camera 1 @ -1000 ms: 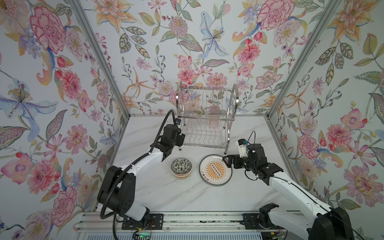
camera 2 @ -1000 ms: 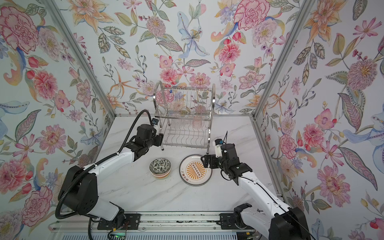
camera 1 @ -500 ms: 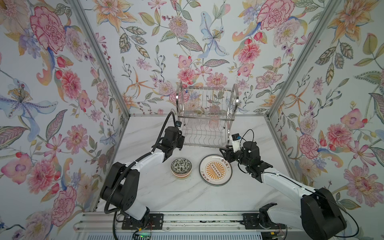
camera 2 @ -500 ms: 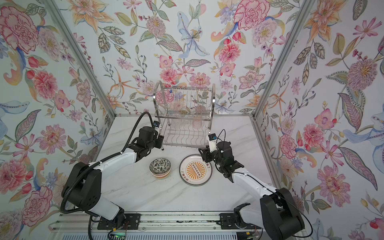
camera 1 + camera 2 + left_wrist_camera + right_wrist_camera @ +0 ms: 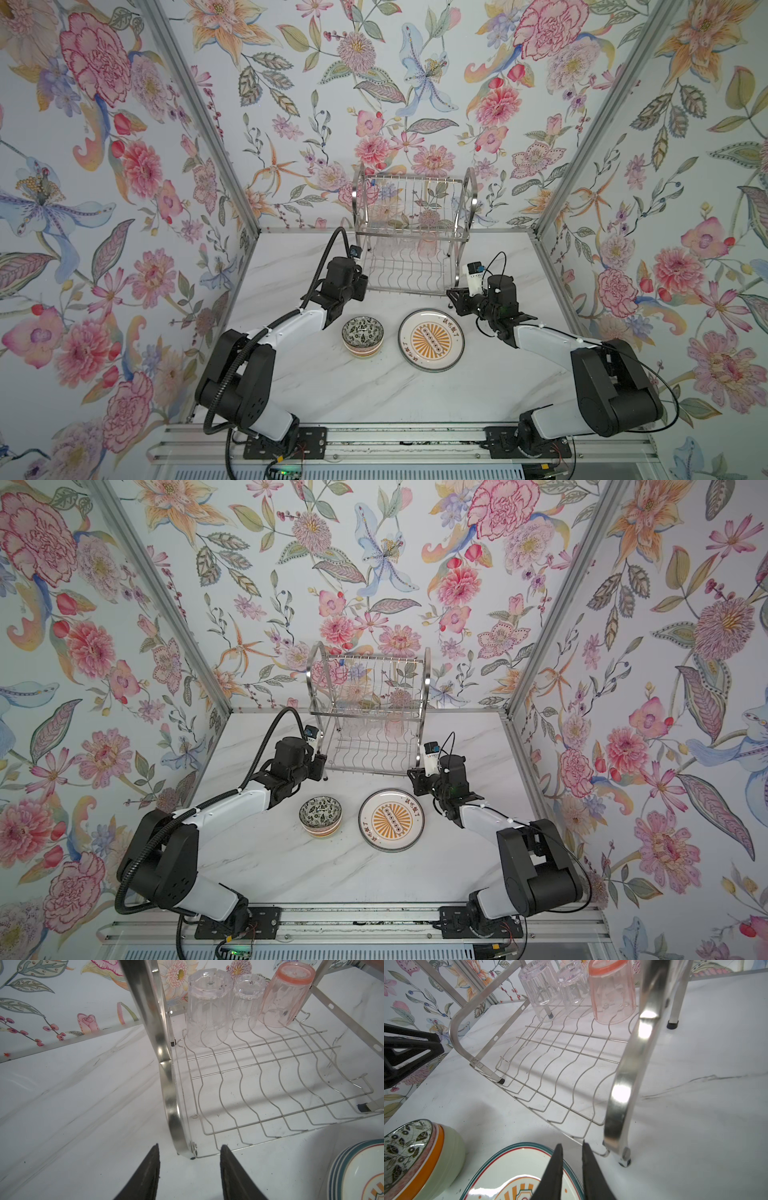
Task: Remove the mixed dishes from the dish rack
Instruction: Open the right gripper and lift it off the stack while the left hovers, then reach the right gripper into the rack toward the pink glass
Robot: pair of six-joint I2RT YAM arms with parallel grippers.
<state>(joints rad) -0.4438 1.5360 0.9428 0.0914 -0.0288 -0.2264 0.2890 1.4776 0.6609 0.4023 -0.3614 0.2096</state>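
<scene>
Standing at the back of the marble counter (image 5: 374, 395), the steel wire dish rack (image 5: 411, 237) holds three upturned cups at the rear of its lower shelf: two clear cups (image 5: 208, 1007) and a pink-tinted cup (image 5: 284, 995). Nested bowls (image 5: 362, 334), the patterned one on top, and stacked sunburst plates (image 5: 431, 340) sit side by side on the counter in front of it. The left gripper (image 5: 188, 1146) has its jaws spread, with the rack's front corner leg showing between them, ungripped. The right gripper (image 5: 572, 1145) hangs over the plates' rim, its jaws nearly together and holding nothing.

lt: bright, even | shad: soft | glare: dish rack (image 5: 620, 1091) | img: sharp
</scene>
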